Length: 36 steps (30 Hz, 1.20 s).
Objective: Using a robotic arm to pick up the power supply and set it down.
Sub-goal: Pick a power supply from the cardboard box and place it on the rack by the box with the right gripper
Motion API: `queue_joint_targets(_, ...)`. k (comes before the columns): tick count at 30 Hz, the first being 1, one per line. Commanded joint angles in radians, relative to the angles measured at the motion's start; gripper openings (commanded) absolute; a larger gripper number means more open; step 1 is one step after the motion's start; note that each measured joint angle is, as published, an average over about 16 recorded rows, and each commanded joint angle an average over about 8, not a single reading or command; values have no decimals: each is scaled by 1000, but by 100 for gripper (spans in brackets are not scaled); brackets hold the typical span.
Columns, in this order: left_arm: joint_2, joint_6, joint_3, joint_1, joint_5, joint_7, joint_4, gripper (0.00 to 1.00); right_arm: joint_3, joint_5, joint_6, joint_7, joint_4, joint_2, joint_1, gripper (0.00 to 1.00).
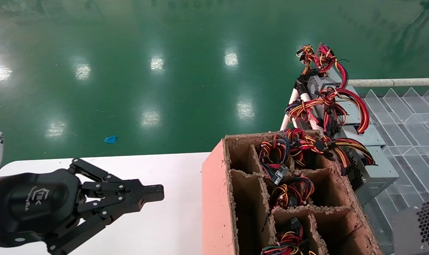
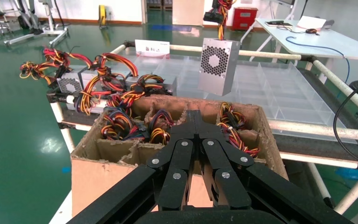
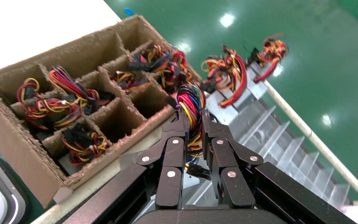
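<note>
The power supply [image 2: 218,65] is held aloft by its wire bundle [image 3: 191,95], pinched in the right gripper [image 3: 193,122] at four o'clock of the cardboard box [image 1: 214,198], so a steady lowering is judged to be called for next, while the left gripper [image 1: 152,194] is parked, fingers pressed together, at eight o'clock.

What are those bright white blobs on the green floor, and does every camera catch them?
Head view: glare, likely ceiling lamps mirrored in the glossy floor, strongest there. Right wrist view: the same spots beyond the right tool, shut on the supply's wires. Left wrist view: only faint patches.
</note>
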Motion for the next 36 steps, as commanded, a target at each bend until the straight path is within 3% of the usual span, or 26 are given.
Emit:
queue_joint_targets(1,0,0,0,0,0,0,0,0,-27,-7,7,-2,-1,10,14,0)
queue_joint_targets(10,0,0,0,0,0,0,0,0,-184,-36,103,-28,1,16,126,0)
queue_joint_targets(20,0,0,0,0,0,0,0,0,-389,-23,213,-89,4,-35,223,0)
queue_joint_targets(36,0,0,0,0,0,0,0,0,-555,39,232,-159,6,-51,278,0)
